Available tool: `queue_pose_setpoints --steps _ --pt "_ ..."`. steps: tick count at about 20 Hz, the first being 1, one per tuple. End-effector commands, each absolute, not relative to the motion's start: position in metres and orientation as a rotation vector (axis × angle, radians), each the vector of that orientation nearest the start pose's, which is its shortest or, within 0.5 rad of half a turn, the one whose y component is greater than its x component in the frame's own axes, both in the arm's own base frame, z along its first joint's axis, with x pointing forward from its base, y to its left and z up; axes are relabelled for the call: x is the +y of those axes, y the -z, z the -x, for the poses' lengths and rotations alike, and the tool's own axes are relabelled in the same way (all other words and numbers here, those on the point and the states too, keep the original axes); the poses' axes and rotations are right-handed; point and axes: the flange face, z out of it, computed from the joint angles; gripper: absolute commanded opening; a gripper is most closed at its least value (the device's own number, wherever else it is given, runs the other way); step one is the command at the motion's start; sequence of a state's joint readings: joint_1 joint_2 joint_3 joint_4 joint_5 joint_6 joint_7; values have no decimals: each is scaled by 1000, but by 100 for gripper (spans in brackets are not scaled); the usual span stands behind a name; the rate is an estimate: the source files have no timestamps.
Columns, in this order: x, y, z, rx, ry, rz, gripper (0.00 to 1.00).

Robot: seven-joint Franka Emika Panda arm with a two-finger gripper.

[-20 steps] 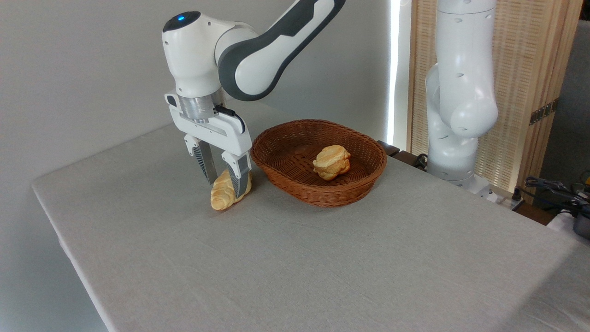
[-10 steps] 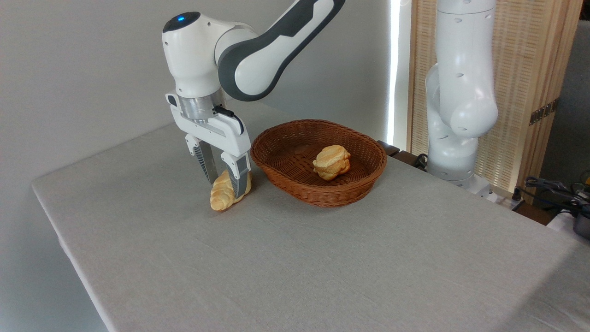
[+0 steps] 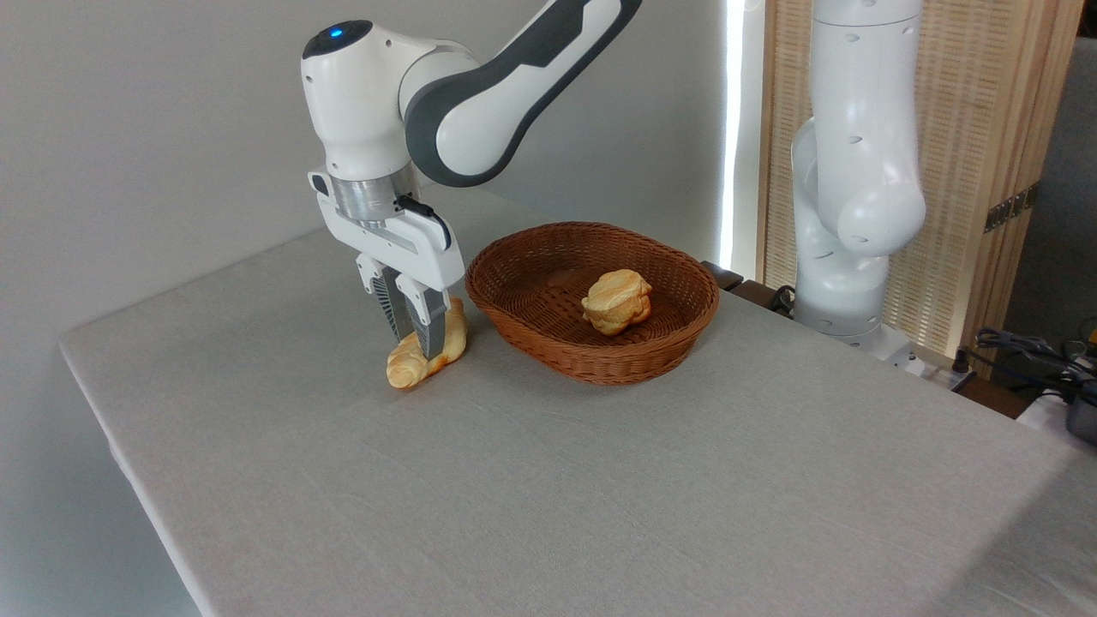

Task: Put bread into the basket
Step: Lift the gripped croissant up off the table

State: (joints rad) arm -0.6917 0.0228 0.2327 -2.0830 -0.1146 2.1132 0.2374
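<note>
The bread [image 3: 410,363], a braided golden-yellow loaf, lies on the grey tablecloth just left of the basket [image 3: 591,353]. My gripper [image 3: 417,341] points straight down over the loaf's middle, and its two fingers are pressed against the loaf's sides, shut on it. The loaf's lower end still touches the cloth. The basket is a reddish-brown oval of wicker, a short way to the right of the gripper. A round lumpy bun [image 3: 615,301] sits inside it.
The arm's white base column [image 3: 853,171] rises behind the table's far right edge. Cables and dark hardware [image 3: 1041,356] lie at the right. The table's left edge [image 3: 103,428] runs close to the grey wall.
The fingers, spread wide around the loaf a second ago, have closed in on it. The loaf has shifted slightly, its near end nudged left.
</note>
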Motion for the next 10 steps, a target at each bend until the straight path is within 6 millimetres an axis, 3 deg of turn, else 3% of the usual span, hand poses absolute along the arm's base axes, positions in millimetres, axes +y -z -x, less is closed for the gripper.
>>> queue_pose_setpoints --steps 1,10 --pt "-246 -424 -493 1038 32 3067 40" --pt "-227 -475 -508 987 203 3097 42"
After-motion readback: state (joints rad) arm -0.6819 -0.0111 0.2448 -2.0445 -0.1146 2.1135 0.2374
